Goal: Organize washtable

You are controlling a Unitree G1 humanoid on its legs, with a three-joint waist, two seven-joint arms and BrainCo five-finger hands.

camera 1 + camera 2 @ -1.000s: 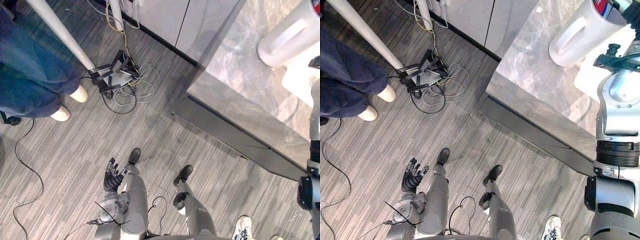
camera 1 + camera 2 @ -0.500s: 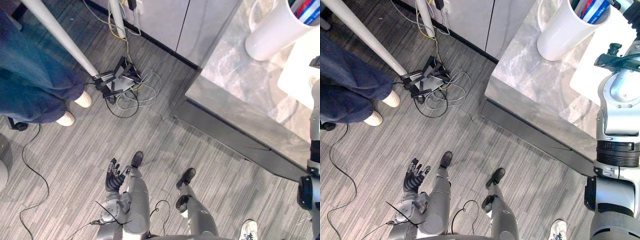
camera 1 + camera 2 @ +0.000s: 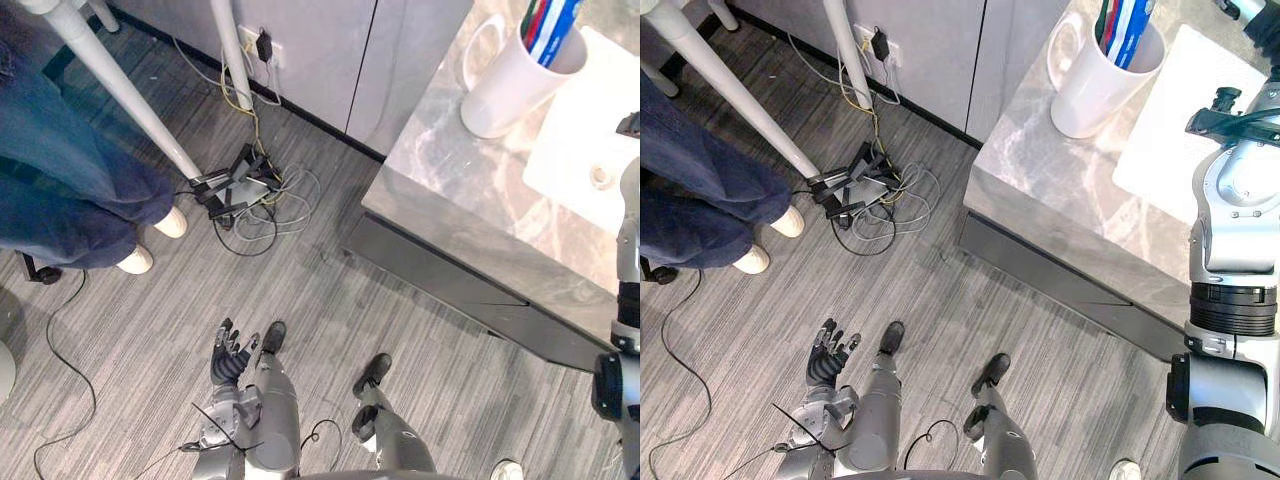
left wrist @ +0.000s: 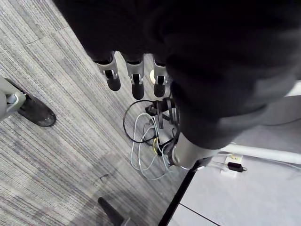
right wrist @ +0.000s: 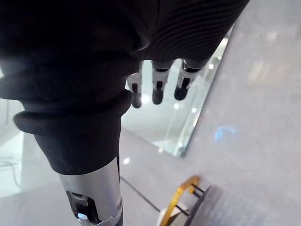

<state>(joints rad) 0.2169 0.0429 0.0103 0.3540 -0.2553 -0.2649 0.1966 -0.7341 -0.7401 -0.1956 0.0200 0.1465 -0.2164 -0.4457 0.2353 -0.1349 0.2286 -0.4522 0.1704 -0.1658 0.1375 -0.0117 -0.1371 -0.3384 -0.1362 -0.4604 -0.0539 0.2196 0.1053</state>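
The tidying looks all but done, as far as one can judge: neither hand holds anything, and the things on the worktop (image 3: 1060,190) look sorted already. On its grey marbled top, near the left edge, a white mug (image 3: 1092,85) stands upright with its handle turned to the far left. Long striped items (image 3: 1127,22) poke out of it — brushes or tubes, I cannot tell which. Just right of the mug lies a white sink basin; whether the two touch is not clear. Little or nothing seems left to do: the mug stands in place with its contents in it.

The left hand (image 3: 228,355) hangs low at the robot's side over the carpeted floor (image 3: 120,320). Its fingers are straight, slightly spread and empty, and it is well apart from the mug, nearer and to the left of the worktop. The right arm (image 3: 1235,230) rises at the right edge, above the basin's near side. In its own wrist view the right hand (image 5: 157,89) has its fingers straight in a loose row, clasping nothing, with pale glass and a grey wall beyond them. How close it is to the mug cannot be told, though the arm puts it on the mug's right — so the right hand looks the likelier one to have reached it.
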